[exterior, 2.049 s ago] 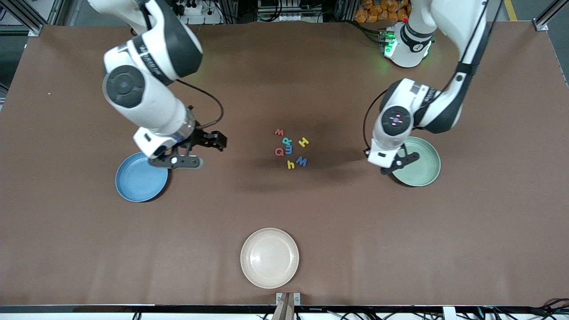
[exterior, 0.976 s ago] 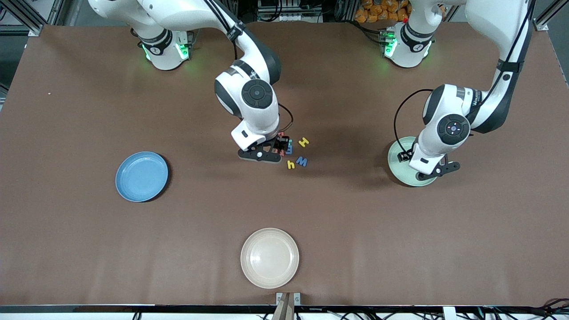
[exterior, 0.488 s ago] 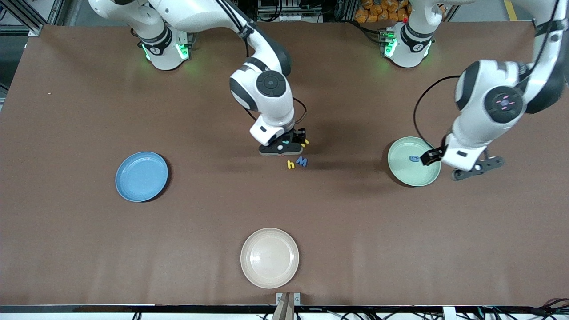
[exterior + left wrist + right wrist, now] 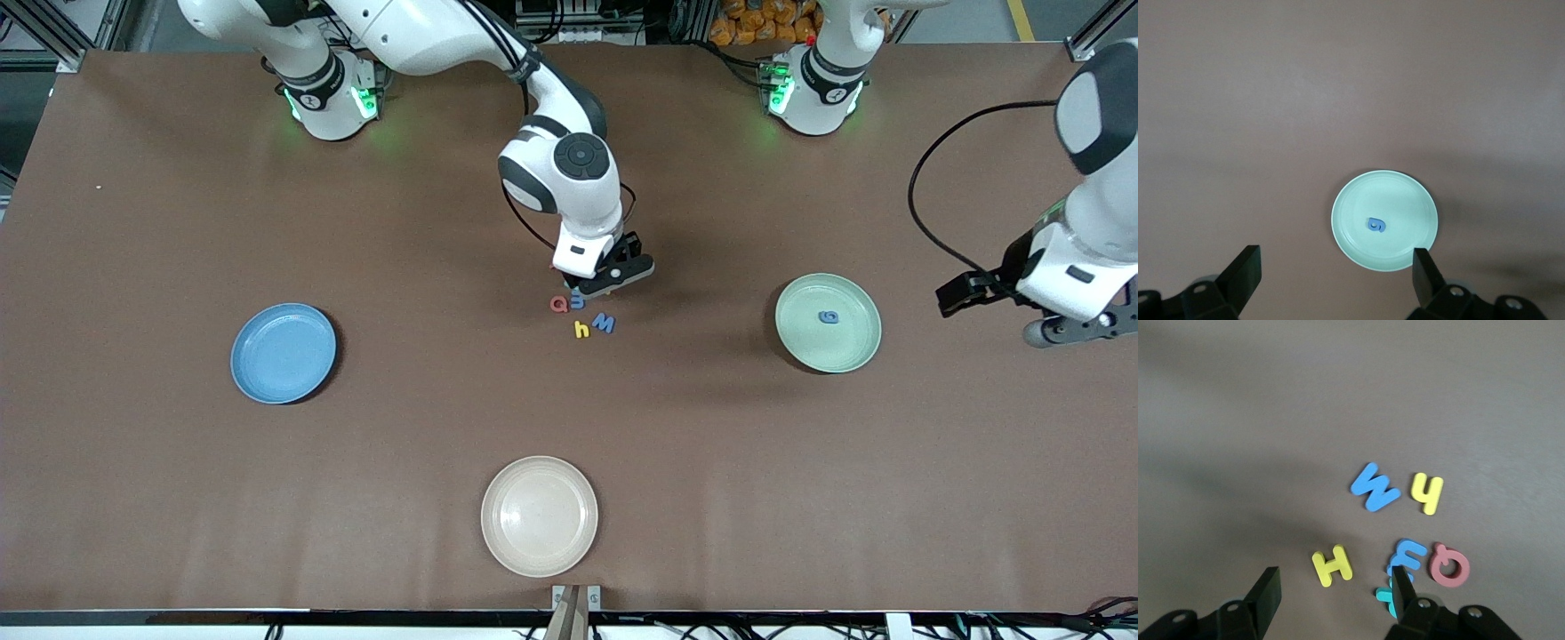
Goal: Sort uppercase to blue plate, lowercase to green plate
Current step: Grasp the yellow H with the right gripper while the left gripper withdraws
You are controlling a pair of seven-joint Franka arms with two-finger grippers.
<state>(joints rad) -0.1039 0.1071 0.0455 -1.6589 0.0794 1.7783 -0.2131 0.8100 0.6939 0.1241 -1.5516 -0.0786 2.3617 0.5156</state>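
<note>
Right gripper point(image 4: 616, 274), fingers spread and holding nothing, hung low over the letter cluster near the middle of the table point(image 4: 178, 489). Its wrist view showed the yellow H point(image 4: 1332, 565) lying between the two fingertips, with the teal R point(image 4: 1385, 599) partly under one finger point(image 4: 1403, 585) and overlapped by the blue m point(image 4: 1407, 555). Touching that pile lay the red Q point(image 4: 558, 304). Slightly nearer the front camera lay the yellow h point(image 4: 581, 330) and the blue M point(image 4: 605, 324), just beside each other and apart from the pile.

Left gripper point(image 4: 1005, 295), also wide open and empty, hovered above bare brown table close to the edge at the left arm's end. Between it and the letters sat the green plate point(image 4: 853, 347), carrying the blue g point(image 4: 829, 316) near its centre.

At the right arm's end, the blue plate point(image 4: 267, 373) held no letters, with broad bare table between it and the cluster. A cream plate point(image 4: 507, 542) sat by the middle of the table edge nearest the front camera, well apart from everything else.
</note>
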